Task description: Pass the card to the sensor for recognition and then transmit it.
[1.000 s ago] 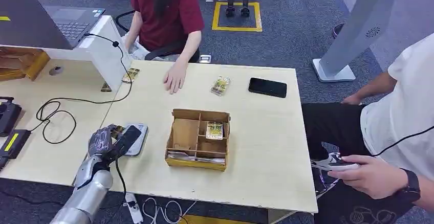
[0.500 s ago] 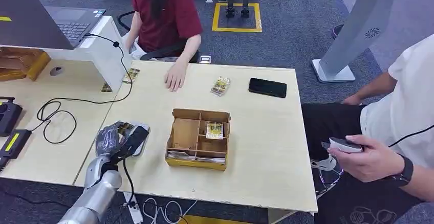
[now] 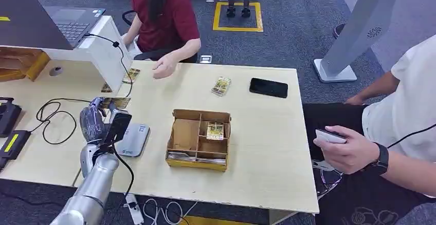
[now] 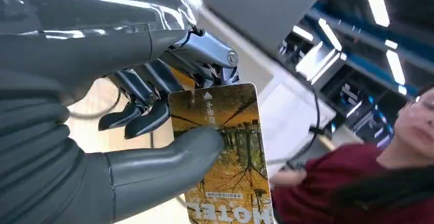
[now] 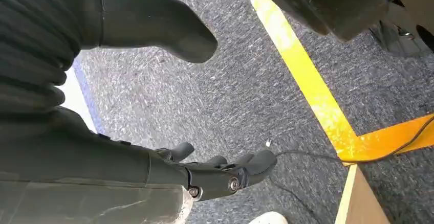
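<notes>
Even, bright overhead light falls on the pale wooden table (image 3: pixel 257 148) in the head view, leaving only soft, short shadows beside the brown cardboard compartment box (image 3: pixel 198 138) — no harsh glare. In the left wrist view, long ceiling light strips (image 4: pixel 376 4) burn white, streaks of glare run along the glossy grey left hand (image 4: pixel 97 106), and everything behind the sharp yellow hotel card (image 4: pixel 225 157) is blurred. The right wrist view over the grey speckled carpet (image 5: pixel 245 81) is bright and fairly sharp.
</notes>
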Available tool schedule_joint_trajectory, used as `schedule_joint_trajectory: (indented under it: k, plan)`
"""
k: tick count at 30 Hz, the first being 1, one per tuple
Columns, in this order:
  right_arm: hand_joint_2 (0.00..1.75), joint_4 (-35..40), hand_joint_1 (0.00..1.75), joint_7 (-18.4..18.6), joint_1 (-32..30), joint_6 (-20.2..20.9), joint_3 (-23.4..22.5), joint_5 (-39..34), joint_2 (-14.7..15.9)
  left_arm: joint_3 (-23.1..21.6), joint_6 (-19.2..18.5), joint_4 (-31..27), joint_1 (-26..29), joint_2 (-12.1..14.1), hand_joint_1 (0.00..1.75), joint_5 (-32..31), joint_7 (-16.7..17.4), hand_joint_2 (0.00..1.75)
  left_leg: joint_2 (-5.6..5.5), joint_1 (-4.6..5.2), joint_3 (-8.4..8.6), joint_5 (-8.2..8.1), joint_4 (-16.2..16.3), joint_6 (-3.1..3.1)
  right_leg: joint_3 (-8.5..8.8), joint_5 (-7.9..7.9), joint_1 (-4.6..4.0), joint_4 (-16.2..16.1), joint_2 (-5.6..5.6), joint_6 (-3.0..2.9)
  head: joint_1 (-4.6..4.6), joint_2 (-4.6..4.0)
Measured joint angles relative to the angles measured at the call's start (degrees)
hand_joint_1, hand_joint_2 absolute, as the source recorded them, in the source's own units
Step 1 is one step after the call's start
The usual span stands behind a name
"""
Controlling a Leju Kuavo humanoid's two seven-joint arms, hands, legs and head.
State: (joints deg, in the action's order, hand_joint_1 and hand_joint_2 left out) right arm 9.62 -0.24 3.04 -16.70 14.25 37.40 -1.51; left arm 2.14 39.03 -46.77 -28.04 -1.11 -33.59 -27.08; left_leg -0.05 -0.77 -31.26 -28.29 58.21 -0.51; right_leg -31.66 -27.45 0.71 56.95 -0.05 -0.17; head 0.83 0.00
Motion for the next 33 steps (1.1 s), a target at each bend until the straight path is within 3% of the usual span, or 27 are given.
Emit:
schedule_joint_trajectory:
  k: [4,10,19,30,31,33]
  plan:
    - [1.75,0.0,0.0,0.0,0.1,0.3,0.0,1.0,-0.1,4.7,0.1,0.0,-1.7,-1.0,1.75,-8.4,-1.8,1.75,0.0,0.0,-0.02,0.0,0.0,0.0,0.0,0.0,0.0,0.0,-0.01,0.0,0.02,0.0]
    - [1.75,0.0,0.0,-0.4,0.2,0.3,0.0,1.0,-0.4,10.0,0.1,0.7,-2.5,-3.1,1.75,-13.1,-3.2,1.75,0.0,0.01,-0.01,0.0,0.0,0.0,-0.01,0.01,0.01,0.0,0.01,0.01,0.02,0.0]
    - [1.75,0.0,0.0,-0.3,0.3,0.5,0.0,1.1,-0.5,13.2,0.1,0.9,-2.5,-5.5,1.75,-14.1,-4.8,1.75,0.0,0.01,-0.04,0.0,0.0,0.0,-0.03,0.01,0.0,0.0,0.0,0.01,0.02,0.0]
    - [1.75,0.0,0.0,-0.2,0.3,0.5,0.0,1.8,-0.6,13.7,0.1,0.9,-2.5,-6.1,1.75,-13.2,-5.7,1.75,0.0,0.01,-0.05,0.0,0.0,0.0,-0.04,0.01,0.0,0.0,0.01,0.01,0.02,0.0]
    - [1.75,0.0,0.0,-0.2,0.3,0.5,0.0,1.8,-0.6,13.8,0.1,0.9,-2.5,-6.1,0.0,-13.3,-5.7,1.75,0.0,0.01,-0.06,0.0,0.0,0.0,-0.05,0.01,0.0,0.0,0.01,0.01,0.0,0.0]
    - [1.75,0.0,0.0,-0.1,0.3,0.5,0.0,1.8,-0.6,13.8,0.1,0.9,-2.5,-6.1,0.0,-13.2,-5.7,1.75,0.0,0.01,-0.07,0.0,0.0,0.0,-0.07,0.01,0.0,0.0,0.01,0.01,0.02,0.0]
